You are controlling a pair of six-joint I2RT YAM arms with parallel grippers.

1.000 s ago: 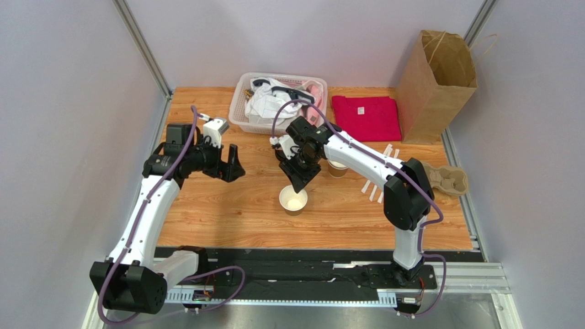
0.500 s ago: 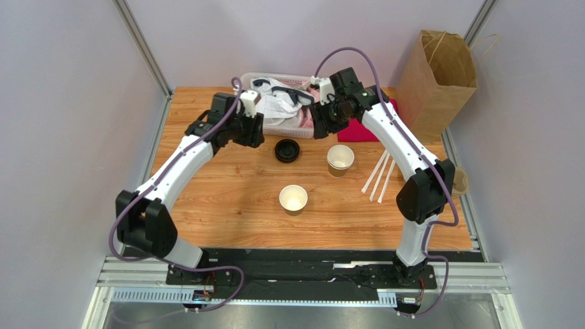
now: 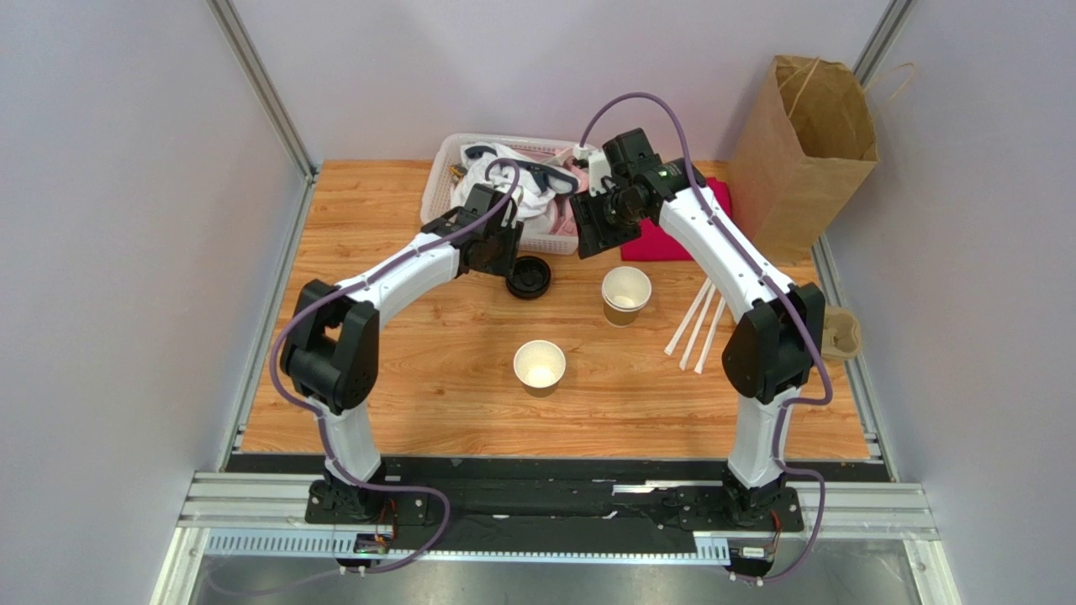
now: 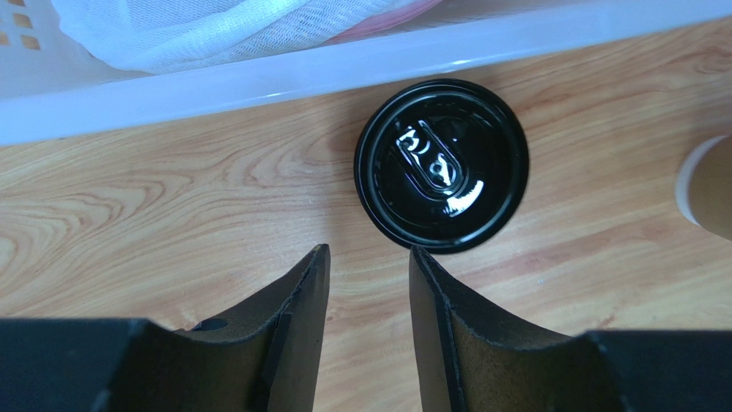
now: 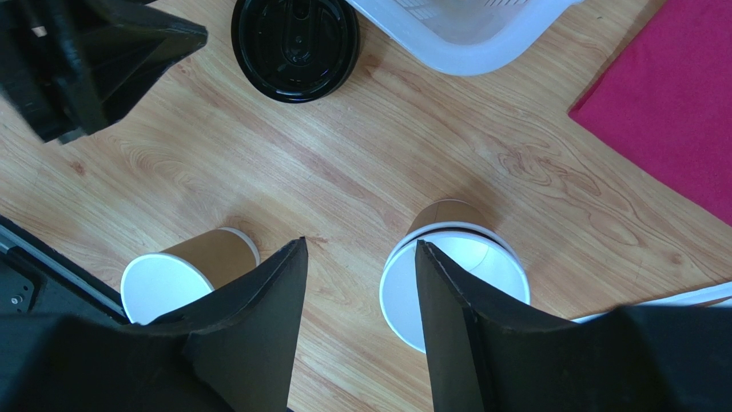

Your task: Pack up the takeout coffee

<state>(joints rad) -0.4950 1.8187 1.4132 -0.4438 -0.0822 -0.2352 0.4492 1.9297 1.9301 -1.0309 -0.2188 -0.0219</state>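
- Left gripper (image 4: 369,253): the fingers stand partly apart with nothing between them, low over the table. The tips stop just short of the black lid (image 4: 442,165), which lies to one side of the gap. Closing from here would likely pinch air, or clip the rim and send the lid skating away.
- Black lid: it lies flat on the wood, off any cup, just beside the white basket (image 4: 258,81). Its thin glossy edge offers little purchase, and a sideways nudge could wedge it against the basket wall.
- Right gripper (image 5: 359,249): the fingers are apart and empty, hovering above the table. An off-centre descent would probably set a finger on a rolled rim and dent or tip the paper wall.
- Takeout coffee: it is not yet assembled. The far cup (image 5: 494,270) stands near the lid and the near cup (image 5: 185,275) stands toward the arm bases, both upright and uncovered. Their contents cannot be told; if either is filled, a tip means a spill.
- Both arms converge beside the basket, so simultaneous reaches risk contact between the wrists.
- Paper bag (image 3: 802,151): it stands upright at the far right corner, well apart from the cups. The red cloth (image 3: 676,214) and the straws (image 3: 697,325) lie between, so a low carry might drag them.
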